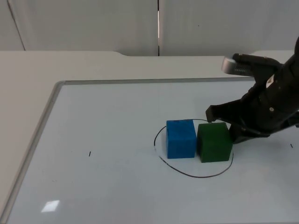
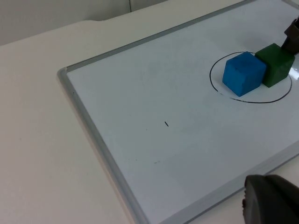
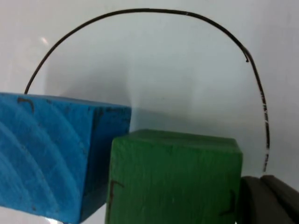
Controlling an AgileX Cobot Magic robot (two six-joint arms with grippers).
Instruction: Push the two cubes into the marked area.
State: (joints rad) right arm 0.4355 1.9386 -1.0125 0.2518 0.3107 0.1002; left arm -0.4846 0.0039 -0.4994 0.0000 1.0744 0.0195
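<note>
Top view: the blue cube (image 1: 181,138) and green cube (image 1: 214,141) sit side by side, touching, on a whiteboard (image 1: 107,121) laid on the counter (image 1: 42,70), both inside the drawn circle (image 1: 196,175) (the green cube's outer edge lies close to the line on the right). The right gripper (image 1: 224,123) stands just behind and to the right of the green cube, jaws shut, holding nothing; one finger (image 3: 268,198) sits beside that cube's corner. From this gripper the cubes lie to the picture's left, so any further push would run leftward, toward the circle's middle. The left gripper (image 2: 271,203) waits near the whiteboard's edge, well apart from the cubes; it is closed. The task looks essentially done.
</note>
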